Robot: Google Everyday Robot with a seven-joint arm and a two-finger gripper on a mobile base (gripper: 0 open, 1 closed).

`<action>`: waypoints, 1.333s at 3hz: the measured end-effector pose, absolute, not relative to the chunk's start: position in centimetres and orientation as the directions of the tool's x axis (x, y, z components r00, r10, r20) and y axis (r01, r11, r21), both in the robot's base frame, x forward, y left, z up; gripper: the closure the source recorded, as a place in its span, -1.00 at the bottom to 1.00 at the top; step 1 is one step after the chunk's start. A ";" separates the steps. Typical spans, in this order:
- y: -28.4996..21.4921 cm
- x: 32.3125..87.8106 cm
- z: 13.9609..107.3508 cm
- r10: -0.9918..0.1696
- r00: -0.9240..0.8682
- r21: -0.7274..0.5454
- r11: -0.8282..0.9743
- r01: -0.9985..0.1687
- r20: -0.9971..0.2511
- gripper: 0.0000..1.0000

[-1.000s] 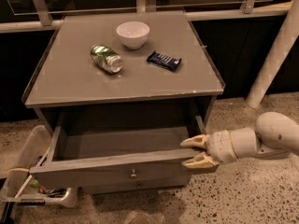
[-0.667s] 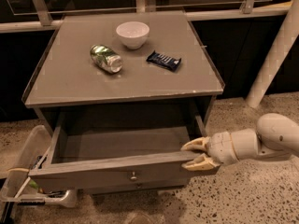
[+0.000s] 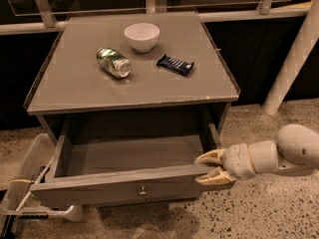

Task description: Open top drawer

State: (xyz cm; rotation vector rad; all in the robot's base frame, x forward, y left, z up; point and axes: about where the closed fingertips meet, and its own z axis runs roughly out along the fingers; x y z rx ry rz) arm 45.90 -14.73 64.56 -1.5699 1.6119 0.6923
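Note:
The top drawer [image 3: 124, 185] of the grey cabinet is pulled out. Its plain grey inside shows and is empty, and a small round metal knob [image 3: 143, 188] sits at the centre of its front panel. My gripper [image 3: 208, 167] reaches in from the right, at the right end of the front panel. One fingertip [image 3: 209, 157] lies behind the panel's top edge and the other lies in front of it, so the fingers close on the panel's end. No other drawer fronts show.
On the cabinet top [image 3: 75, 83] stand a white bowl [image 3: 142, 36], a green can lying on its side [image 3: 113, 62] and a dark snack bar [image 3: 175, 64]. A white object [image 3: 30, 183] leans at the cabinet's lower left. A white post [image 3: 294, 59] rises at right. The floor is speckled.
The drawer has slid a little further out toward the camera, and my gripper has moved with its right end.

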 end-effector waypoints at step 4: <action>-14.8 44.2 64.4 -0.570 0.046 -0.126 0.102 -0.987 -0.820 1.00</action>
